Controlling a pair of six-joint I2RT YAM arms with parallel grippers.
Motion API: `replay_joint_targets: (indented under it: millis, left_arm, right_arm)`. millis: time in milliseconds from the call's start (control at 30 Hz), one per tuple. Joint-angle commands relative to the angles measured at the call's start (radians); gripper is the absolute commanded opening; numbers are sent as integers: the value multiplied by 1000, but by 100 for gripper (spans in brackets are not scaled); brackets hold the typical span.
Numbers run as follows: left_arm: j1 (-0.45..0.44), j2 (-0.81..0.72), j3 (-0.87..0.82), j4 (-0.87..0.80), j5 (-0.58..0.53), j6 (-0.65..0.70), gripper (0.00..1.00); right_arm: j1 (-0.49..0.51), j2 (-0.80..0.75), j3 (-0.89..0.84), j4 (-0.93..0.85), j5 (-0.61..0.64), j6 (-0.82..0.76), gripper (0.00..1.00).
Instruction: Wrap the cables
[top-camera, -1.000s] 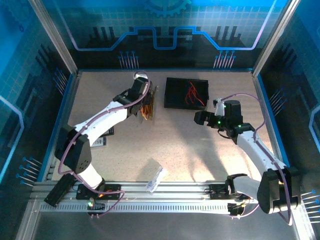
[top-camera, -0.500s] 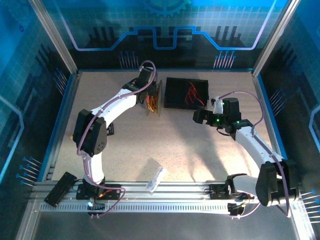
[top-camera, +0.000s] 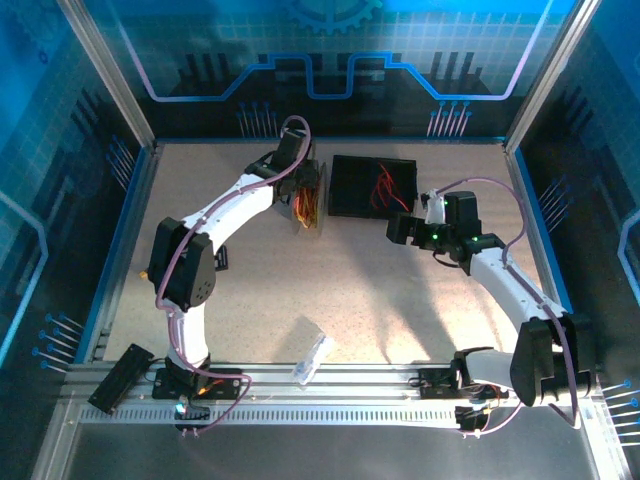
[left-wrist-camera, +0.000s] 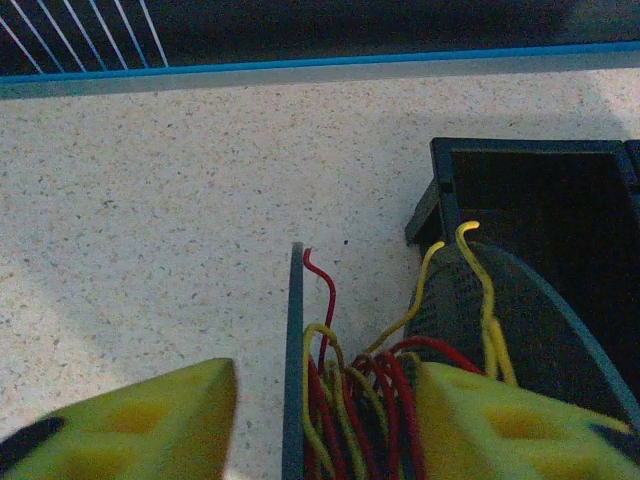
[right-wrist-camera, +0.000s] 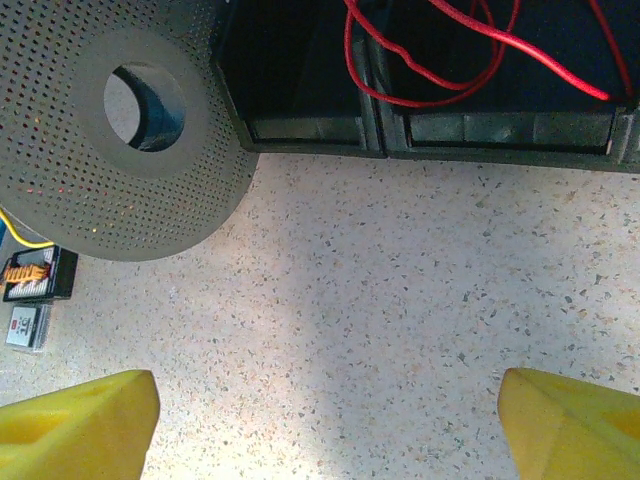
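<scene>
**Cable-wrapping station, top and wrist views.** At the far centre of the surface (right-wrist-camera: 400, 300) you see the left gripper (left-wrist-camera: 328, 372) lowered over a black spool (right-wrist-camera: 110, 130). The spool stands on its edge just left of a black bin (top-camera: 350, 185). Your left gripper is partly spread, and its yellow fingers (left-wrist-camera: 150, 420) straddle one thin flange and the wound core. The left finger stands clear of the flange, with bare surface showing in the gap. The right finger sits up against the windings, and nothing is clamped. The cables (left-wrist-camera: 355, 395), red and yellow, lie bunched on the core between those fingers. Several ends curl upward, one red beside the flange and two yellow over the dark spool body toward the bin. Loose red cables (top-camera: 385, 188) lie coiled inside the bin. In the right wrist view the spool turns a perforated flange with a round centre hole toward you, overlapping the bin's near left corner. Your right gripper (right-wrist-camera: 327, 390) hovers on the near side of the bin, right of the spool. It is spread wide and empty, with speckled surface between its fingers. A small clear packet (top-camera: 312, 357) lies at the near centre, well apart from both grippers.
</scene>
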Motion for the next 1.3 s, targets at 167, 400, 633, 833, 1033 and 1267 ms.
replay_joint_targets:
  millis: [167, 400, 633, 833, 1033, 1267]
  left_arm:
    - [10, -115, 9, -39, 61, -19, 74]
    - [23, -192, -68, -32, 81, -43, 81]
    - [24, -324, -150, -22, 114, -68, 97]
    - [20, -557, -327, 13, 174, -124, 100]
    - [6, -877, -573, 25, 229, -177, 99]
    - [5, -1219, -766, -39, 326, -301, 99]
  right_arm:
    - [25, -21, 21, -27, -22, -3, 88]
    - [50, -37, 23, -44, -19, 0, 88]
    - [66, -78, 41, -87, -16, -6, 88]
    - [79, -173, 11, -95, -68, -8, 93]
    - [108, -327, -20, -183, -41, 3, 100]
    - [126, -495, -44, -280, -14, 28, 100]
